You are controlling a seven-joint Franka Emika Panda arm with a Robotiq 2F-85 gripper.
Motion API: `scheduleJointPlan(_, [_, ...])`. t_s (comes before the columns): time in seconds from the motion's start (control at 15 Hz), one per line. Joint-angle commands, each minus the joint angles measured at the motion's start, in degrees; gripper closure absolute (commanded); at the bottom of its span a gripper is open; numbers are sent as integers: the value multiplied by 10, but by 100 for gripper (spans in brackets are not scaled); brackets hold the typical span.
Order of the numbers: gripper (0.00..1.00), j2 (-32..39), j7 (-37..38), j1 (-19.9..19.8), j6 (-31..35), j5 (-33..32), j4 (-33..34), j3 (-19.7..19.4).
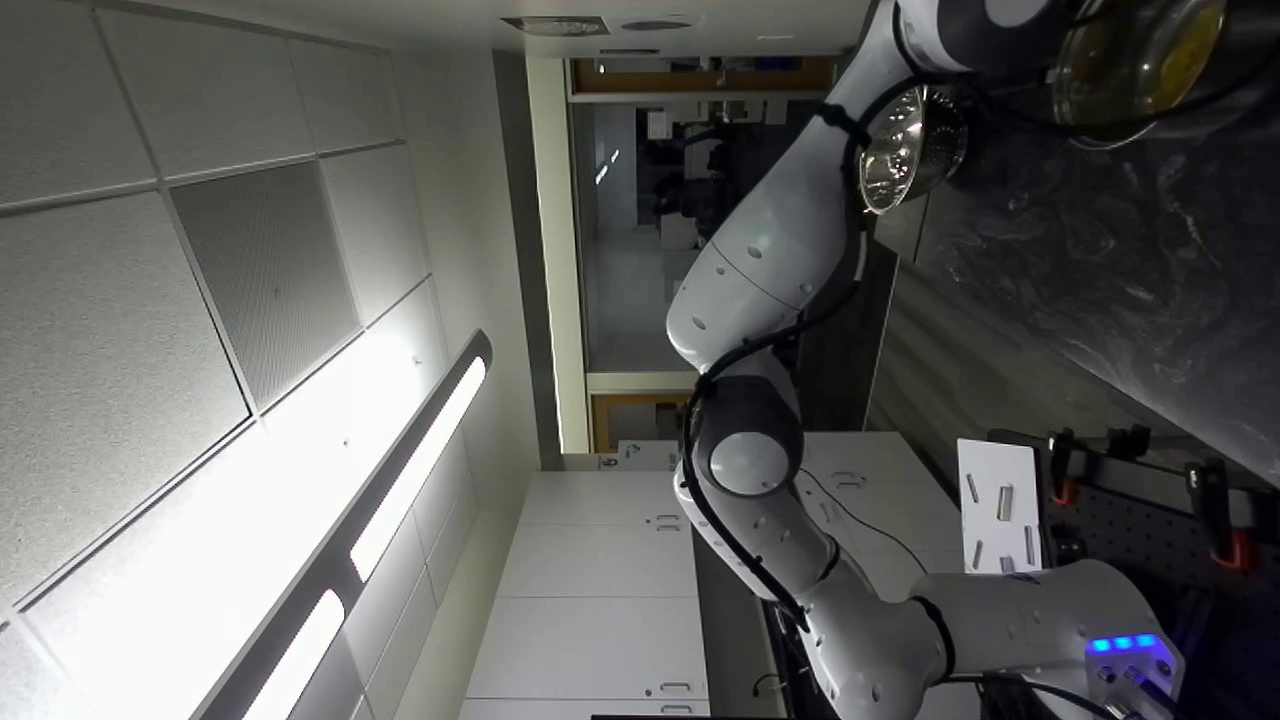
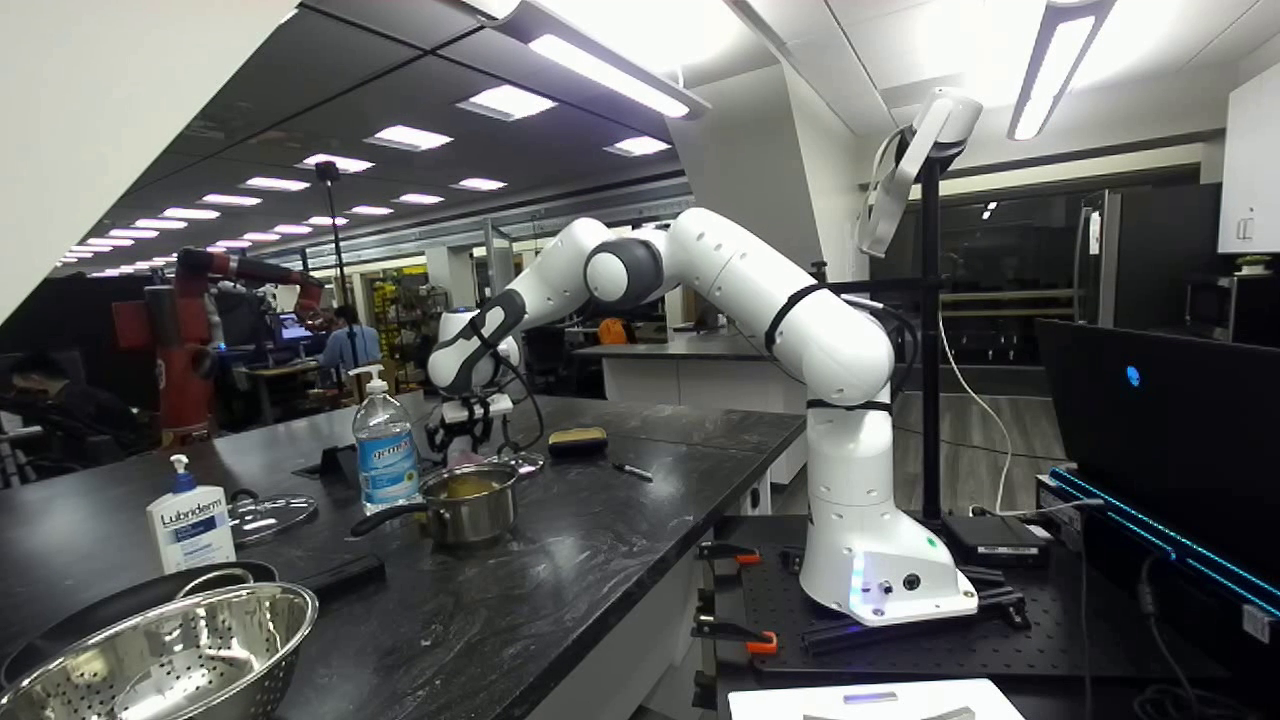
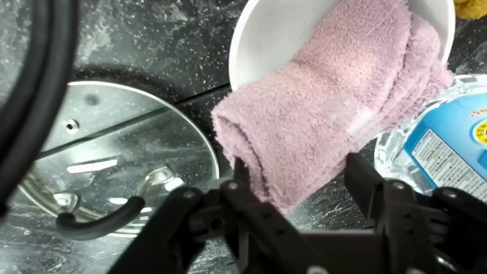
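A folded pink cloth [image 3: 304, 110] lies partly inside a white bowl [image 3: 266, 42] and hangs over its rim in the wrist view. My gripper [image 3: 296, 165] is open above the cloth's near end, with its fingers wide apart on either side of it. The left fingertip overlaps the cloth's edge; I cannot tell if it touches. A clear bottle with a blue label [image 3: 437, 144] is close to the right finger. A glass lid with a black handle [image 3: 125, 152] lies to the left. In an exterior view the gripper [image 2: 468, 430] is low behind a steel pot [image 2: 475, 510], which hides much of the bowl.
On the dark counter [image 2: 620, 540] stand the pump bottle [image 2: 388, 455], a lotion bottle [image 2: 192, 525], a second glass lid [image 2: 270, 515], a colander [image 2: 180, 660] and a black pan [image 2: 130, 600]. A dark eraser-like block [image 2: 577, 443] and a pen [image 2: 632, 470] lie right of the gripper.
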Motion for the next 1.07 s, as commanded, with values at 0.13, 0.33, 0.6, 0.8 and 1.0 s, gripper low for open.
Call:
scheduleJointPlan(0.13, [78, 17, -10, -3, -21, 9, 37, 1])
scheduleJointPlan(0.33, [99, 10, -9, -1, -23, 8, 37, -1])
scheduleJointPlan(0.6, [97, -3, -9, 4, -23, 5, 35, -2])
scheduleJointPlan(0.8, [97, -16, -9, 9, -31, 3, 33, -2])
scheduleJointPlan(1.0, [97, -31, -6, 16, -44, 0, 35, -4])
